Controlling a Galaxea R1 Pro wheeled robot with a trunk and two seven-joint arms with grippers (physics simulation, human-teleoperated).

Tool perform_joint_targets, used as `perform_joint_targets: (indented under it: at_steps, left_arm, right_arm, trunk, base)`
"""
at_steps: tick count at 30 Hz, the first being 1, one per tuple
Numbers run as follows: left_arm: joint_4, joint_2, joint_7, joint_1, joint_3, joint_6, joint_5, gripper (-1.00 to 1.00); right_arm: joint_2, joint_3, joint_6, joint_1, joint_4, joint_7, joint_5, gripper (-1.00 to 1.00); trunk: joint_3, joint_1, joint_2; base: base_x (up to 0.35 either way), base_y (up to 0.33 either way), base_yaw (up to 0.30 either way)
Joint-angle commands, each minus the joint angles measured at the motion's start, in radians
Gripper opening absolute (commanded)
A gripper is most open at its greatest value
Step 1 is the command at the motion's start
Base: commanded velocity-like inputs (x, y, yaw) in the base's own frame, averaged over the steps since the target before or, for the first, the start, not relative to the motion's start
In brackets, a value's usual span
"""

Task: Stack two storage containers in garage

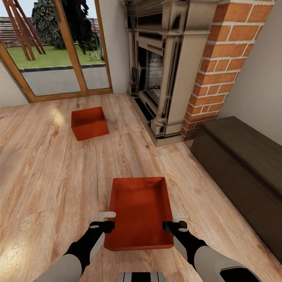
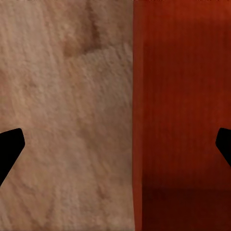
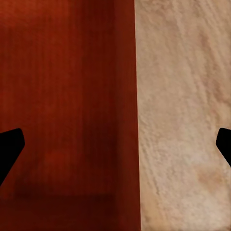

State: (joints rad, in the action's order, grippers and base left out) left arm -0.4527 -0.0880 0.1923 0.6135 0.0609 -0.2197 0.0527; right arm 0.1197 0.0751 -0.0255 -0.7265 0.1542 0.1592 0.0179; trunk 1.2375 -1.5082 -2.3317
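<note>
Glass doors: big wood-framed glass doors [image 1: 58,47] stand at the far left of the room, with green grass and trees outside.
Wood floor: light, shiny wood-plank flooring [image 1: 43,176] covers the room. In both wrist views it shows right beside a red wall of the near bin.
Far bin: a red-orange plastic box with thin walls and no lid [image 1: 89,123] sits on the wood floor, near the glass doors and well apart from the robot.
Left gripper: the left gripper [image 1: 106,220] is at the left long wall of the near bin. In the left wrist view its two black fingertips [image 2: 10,144] are spread wide, one over the wood and one over the red inside, with the wall between them. The jaws are not squeezed on anything.
Near bin: a second red-orange plastic box [image 1: 140,213] (same look as the far one) lies on the wood floor right in front of the robot, between the two arms.
Right gripper: the right gripper [image 1: 174,221] is at the right long wall of the near bin. Its black fingertips [image 3: 10,144] are also spread wide, straddling that wall, and the jaws grip nothing.
Fireplace: a beige carved fireplace mantel [image 1: 164,66] stands at the back wall.
Chimney: a red brick chimney [image 1: 225,62] rises just beside the mantel.
Chest: a long dark brown chest [image 1: 243,172] sits along the right wall.
</note>
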Motion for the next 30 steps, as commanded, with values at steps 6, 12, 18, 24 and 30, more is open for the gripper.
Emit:
perform_joint_targets:
  at_steps: [6,12,18,24,30]
  left_arm:
    - [-0.003,0.001,0.007,0.000,0.007,-0.006,0.006,1.00]
    - [-0.003,0.001,0.007,0.000,0.007,-0.006,0.006,1.00]
    - [-0.004,0.001,0.007,0.000,0.007,-0.006,0.006,1.00]
    - [-0.004,0.001,0.007,0.000,0.007,-0.006,0.006,1.00]
    - [-0.004,0.001,0.007,0.000,0.007,-0.006,0.006,1.00]
  right_arm:
    - [0.000,0.008,-0.002,-0.001,-0.002,0.005,0.002,1.00]
    - [-0.001,0.008,-0.002,-0.001,-0.002,0.005,0.002,1.00]
    - [-0.002,0.008,-0.002,-0.001,-0.005,0.005,0.001,1.00]
    - [-0.002,0.009,-0.002,-0.001,-0.005,0.005,0.001,1.00]
    - [-0.002,0.009,-0.002,-0.001,-0.006,0.005,0.001,1.00]
  trunk:
    - [0.007,-0.007,-0.014]
    - [0.019,-0.023,-0.042]
    - [0.019,-0.023,-0.042]
    - [0.019,-0.023,-0.042]
    - [0.019,-0.023,-0.042]
  base:
    - [0.000,0.000,0.000]
    - [0.000,0.000,0.000]
    - [0.000,0.000,0.000]
    - [0.000,0.000,0.000]
    - [0.000,0.000,0.000]
